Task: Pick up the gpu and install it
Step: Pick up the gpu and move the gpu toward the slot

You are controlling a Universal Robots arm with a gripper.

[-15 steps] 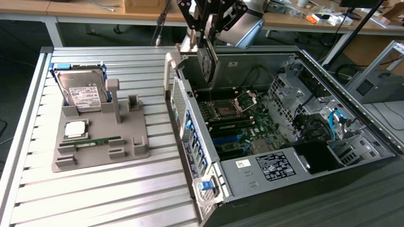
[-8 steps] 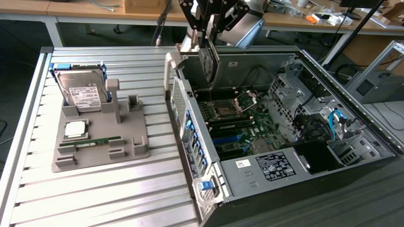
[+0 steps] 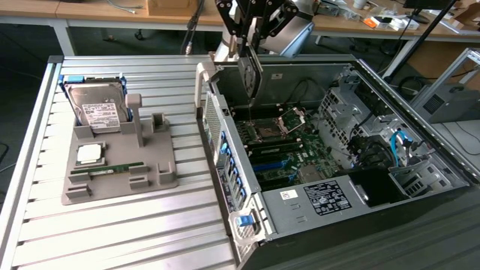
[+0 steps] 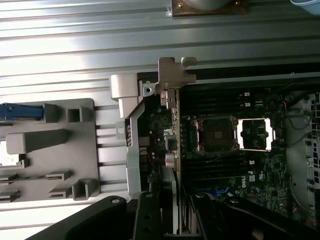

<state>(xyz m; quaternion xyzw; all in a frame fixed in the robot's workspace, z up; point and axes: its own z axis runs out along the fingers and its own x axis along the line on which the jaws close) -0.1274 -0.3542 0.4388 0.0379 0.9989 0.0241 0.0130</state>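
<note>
The hand clenched the gpu, held on edge above the open case. Pick-up was done. Seating it on the motherboard was not.

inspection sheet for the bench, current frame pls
surface: slatted metal table, with a gray parts holder at the exterior view's left and an open computer case at its right.
job's things: gpu hangs upright over the case's rear end, above the motherboard; not seated in a slot.
clutter: hard drive stands in the holder; a processor chip and a memory stick lie in it.
grippers: gripper shut on the gpu's top edge.
cables: blue cables and a black loop inside the case.
surroundings: wooden desks behind, with small items on them.
</note>
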